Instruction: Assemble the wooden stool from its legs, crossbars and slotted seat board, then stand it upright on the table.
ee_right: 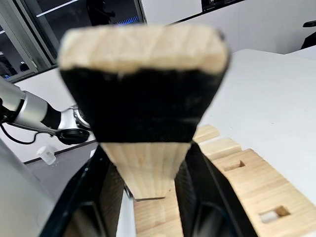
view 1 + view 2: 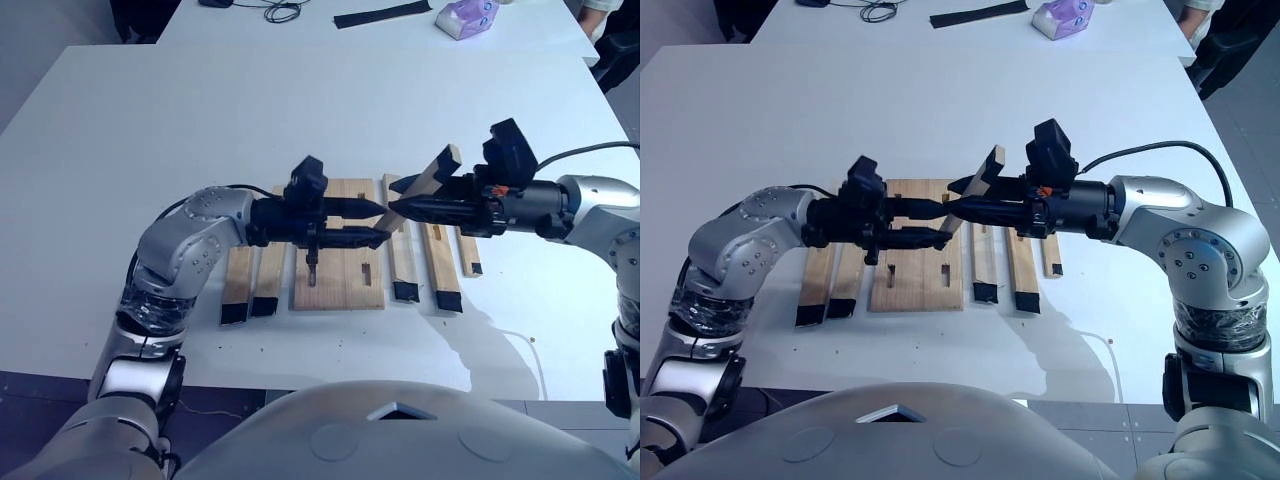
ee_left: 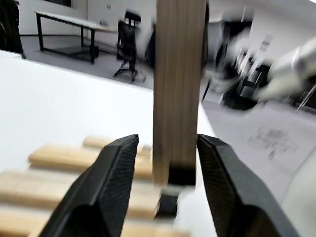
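Seen from the head, the right gripper [image 2: 400,198] is clamped on a wooden crossbar [image 2: 436,170] that tilts up and away from its fingertips. The left gripper [image 2: 382,222] meets it tip to tip, and the seat board [image 2: 340,275] lies flat on the table [image 2: 200,120] just under both, with other wooden pieces [image 2: 440,265] beside it. In the left wrist view the crossbar's end stands between the left gripper's fingers [image 3: 111,182], which are apart with a small gap at one side. In the right wrist view the right gripper's fingers [image 1: 106,192] press the crossbar from both sides, with the seat board beyond them.
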`<control>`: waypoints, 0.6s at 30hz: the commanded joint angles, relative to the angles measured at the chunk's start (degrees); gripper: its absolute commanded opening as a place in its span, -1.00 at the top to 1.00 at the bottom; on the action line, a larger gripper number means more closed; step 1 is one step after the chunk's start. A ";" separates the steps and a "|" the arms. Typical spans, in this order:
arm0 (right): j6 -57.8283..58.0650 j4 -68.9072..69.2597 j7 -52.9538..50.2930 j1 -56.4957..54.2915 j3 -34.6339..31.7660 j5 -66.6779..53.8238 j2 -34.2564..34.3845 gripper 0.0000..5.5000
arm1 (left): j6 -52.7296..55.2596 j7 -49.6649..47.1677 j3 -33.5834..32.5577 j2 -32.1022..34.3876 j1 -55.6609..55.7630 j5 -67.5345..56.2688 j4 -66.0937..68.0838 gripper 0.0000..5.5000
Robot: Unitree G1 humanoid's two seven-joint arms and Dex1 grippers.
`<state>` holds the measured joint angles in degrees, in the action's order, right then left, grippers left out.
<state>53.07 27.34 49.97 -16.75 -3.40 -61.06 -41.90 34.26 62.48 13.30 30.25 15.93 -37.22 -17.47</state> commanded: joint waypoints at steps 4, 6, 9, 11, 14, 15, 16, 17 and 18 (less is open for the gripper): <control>-10.64 -0.13 3.27 -0.69 2.01 15.35 -5.08 0.53 | -9.64 2.07 2.81 1.95 -2.17 9.78 5.43 0.01; -14.68 -0.83 5.11 1.18 2.49 20.12 -6.96 0.53 | -10.54 1.35 2.24 1.71 -2.59 10.57 6.31 0.01; -21.83 -3.75 8.30 5.44 1.56 27.07 -10.17 0.53 | -11.85 0.14 1.76 1.38 -3.27 11.49 6.95 0.01; -28.21 -7.78 10.48 7.82 1.26 32.24 -11.96 0.53 | -12.19 -0.50 1.28 1.12 -3.84 11.84 6.92 0.01; -36.32 -14.46 13.10 9.73 0.80 36.86 -12.11 0.53 | -12.23 -1.33 0.71 0.83 -4.66 12.06 6.51 0.01; -37.96 -16.09 13.51 9.83 0.76 37.39 -11.40 0.53 | -12.22 -1.62 0.68 0.67 -4.87 12.12 6.37 0.01; -39.74 -17.58 13.69 9.68 0.87 38.02 -10.56 0.53 | -12.22 -1.90 0.76 0.51 -5.03 12.19 6.24 0.01; -40.84 -18.63 13.68 9.44 0.90 38.20 -9.66 0.53 | -12.17 -2.19 0.88 0.39 -5.21 12.20 5.98 0.01; -41.50 -19.31 13.50 9.12 0.94 38.10 -8.69 0.53 | -12.02 -2.44 0.98 0.27 -5.41 12.12 5.65 0.01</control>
<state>13.56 9.58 63.33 -7.11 -2.36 -23.55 -52.32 21.93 60.87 14.33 30.78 10.98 -25.85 -10.94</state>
